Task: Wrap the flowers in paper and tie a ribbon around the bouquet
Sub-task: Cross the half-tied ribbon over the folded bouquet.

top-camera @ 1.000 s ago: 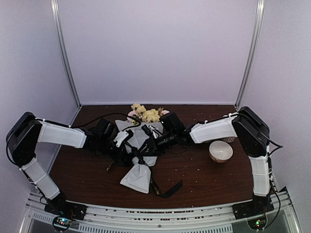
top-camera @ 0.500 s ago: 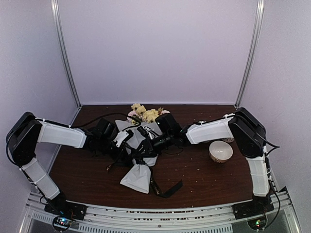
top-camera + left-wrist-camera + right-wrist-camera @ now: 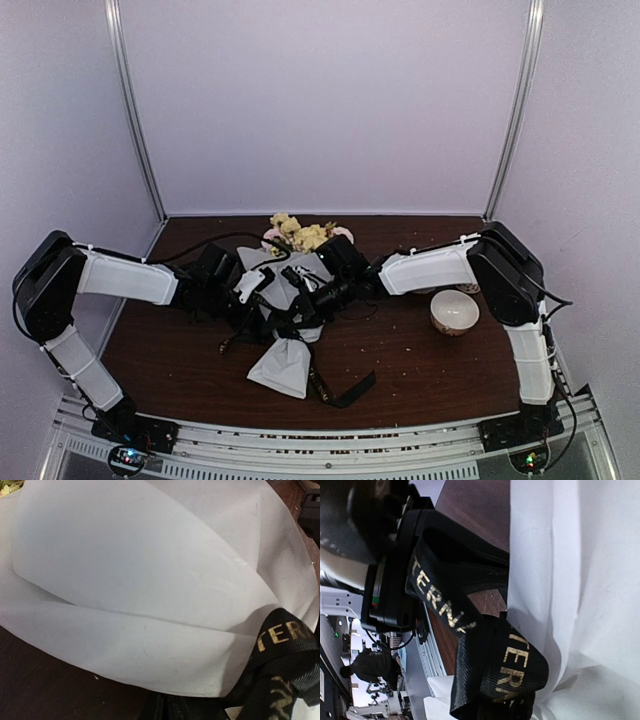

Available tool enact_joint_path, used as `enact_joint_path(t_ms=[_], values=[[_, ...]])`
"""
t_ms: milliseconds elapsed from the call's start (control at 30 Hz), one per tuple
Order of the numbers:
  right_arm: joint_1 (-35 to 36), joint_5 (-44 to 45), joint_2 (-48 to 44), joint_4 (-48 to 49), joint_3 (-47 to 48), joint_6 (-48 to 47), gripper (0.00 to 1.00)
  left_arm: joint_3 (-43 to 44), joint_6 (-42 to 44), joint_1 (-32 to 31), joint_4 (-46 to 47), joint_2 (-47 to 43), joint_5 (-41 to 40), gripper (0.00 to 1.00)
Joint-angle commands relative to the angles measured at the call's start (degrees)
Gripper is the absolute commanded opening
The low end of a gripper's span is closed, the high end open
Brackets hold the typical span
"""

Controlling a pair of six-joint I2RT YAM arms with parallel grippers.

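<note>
The bouquet lies across the table's middle, flowers (image 3: 300,236) toward the back and the white paper (image 3: 283,365) cone tapering to the front. The black ribbon (image 3: 345,390) with gold lettering trails off the cone's tip and runs up around its waist. My left gripper (image 3: 262,292) presses against the cone from the left, shut on the ribbon (image 3: 285,645) beside the paper (image 3: 140,580). From the right, my right gripper (image 3: 298,290) meets it, shut on a folded loop of ribbon (image 3: 520,660) against the paper (image 3: 580,580). Both sets of jaws are mostly hidden.
A white patterned bowl (image 3: 454,311) stands on the dark wooden table (image 3: 420,370) under the right forearm. The left arm's black cables lie beside the cone. Metal frame posts and pale walls close in the back and sides.
The right arm has slid left, closer in over the bouquet, and its jaws have closed on the ribbon. The left arm and the bouquet have stayed where they were.
</note>
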Motion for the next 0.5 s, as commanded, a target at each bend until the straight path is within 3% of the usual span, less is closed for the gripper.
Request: enact_joint_path(t_ms=[0, 467], values=[[0.2, 0.5, -0.4, -2.4, 1.7, -1.7, 0.00, -0.3, 0.2, 0.4, 2.2, -0.7, 1.0, 0.08], [-3.3, 7.8, -8.6, -8.2, -1.1, -5.8, 0.00, -1.3, 0.0, 0.4, 1.7, -1.2, -1.8, 0.02]])
